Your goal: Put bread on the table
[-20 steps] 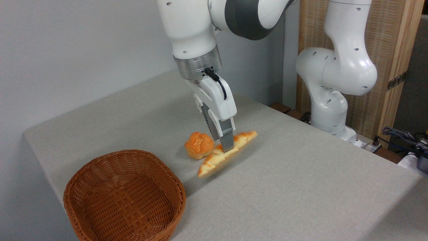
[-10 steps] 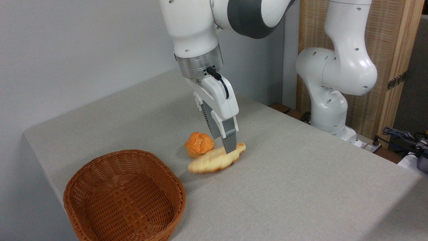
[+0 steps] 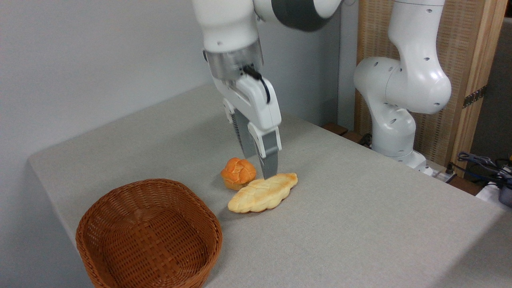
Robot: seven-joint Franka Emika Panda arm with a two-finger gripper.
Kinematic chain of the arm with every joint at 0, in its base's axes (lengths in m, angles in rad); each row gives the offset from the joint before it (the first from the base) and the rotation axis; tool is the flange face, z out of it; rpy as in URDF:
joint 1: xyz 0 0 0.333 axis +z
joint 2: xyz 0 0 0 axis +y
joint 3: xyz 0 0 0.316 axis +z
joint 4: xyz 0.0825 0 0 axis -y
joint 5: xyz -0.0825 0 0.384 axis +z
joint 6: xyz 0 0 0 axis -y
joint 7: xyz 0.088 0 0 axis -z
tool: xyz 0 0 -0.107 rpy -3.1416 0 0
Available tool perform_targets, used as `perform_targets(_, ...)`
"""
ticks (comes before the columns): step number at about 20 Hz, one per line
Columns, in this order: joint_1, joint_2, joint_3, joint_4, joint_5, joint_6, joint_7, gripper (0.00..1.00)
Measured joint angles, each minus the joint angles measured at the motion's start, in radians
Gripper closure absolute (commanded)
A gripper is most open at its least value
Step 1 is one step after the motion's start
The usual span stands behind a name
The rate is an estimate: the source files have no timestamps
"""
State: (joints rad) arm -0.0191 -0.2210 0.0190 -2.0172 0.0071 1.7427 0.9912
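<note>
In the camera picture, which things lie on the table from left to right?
On the table: wicker basket → round bun → braided bread. The gripper hangs above the bread, so I leave it out.

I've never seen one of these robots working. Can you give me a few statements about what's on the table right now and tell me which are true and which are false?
1. The braided loaf lies flat on the table. True.
2. The gripper is clamped around the loaf. False: its fingers are just above the loaf and hold nothing.
3. The wicker basket has bread inside it. False: nothing is in the basket.
4. A small round bun sits on the table right beside the loaf, on the loaf's far left side. True.
5. The loaf is standing upright on one end. False: it lies on its side, lengthwise on the cloth.
</note>
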Motion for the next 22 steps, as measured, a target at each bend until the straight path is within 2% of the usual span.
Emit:
perform_targets(2, 0.000, 0.007, -0.004, 0.054, -0.004, -0.033, -0.058, 0.00)
perform_targets(5, -0.006, 0.067, -0.011, 0.238, -0.045, -0.162, -0.166, 0.00)
perform_targets(9, -0.009, 0.138, -0.011, 0.393, -0.063, -0.218, -0.208, 0.00)
perform_targets(15, -0.023, 0.194, -0.011, 0.457, -0.060, -0.205, -0.233, 0.00)
perform_targets(22, -0.023, 0.198, -0.010, 0.452, -0.059, -0.124, -0.234, 0.00)
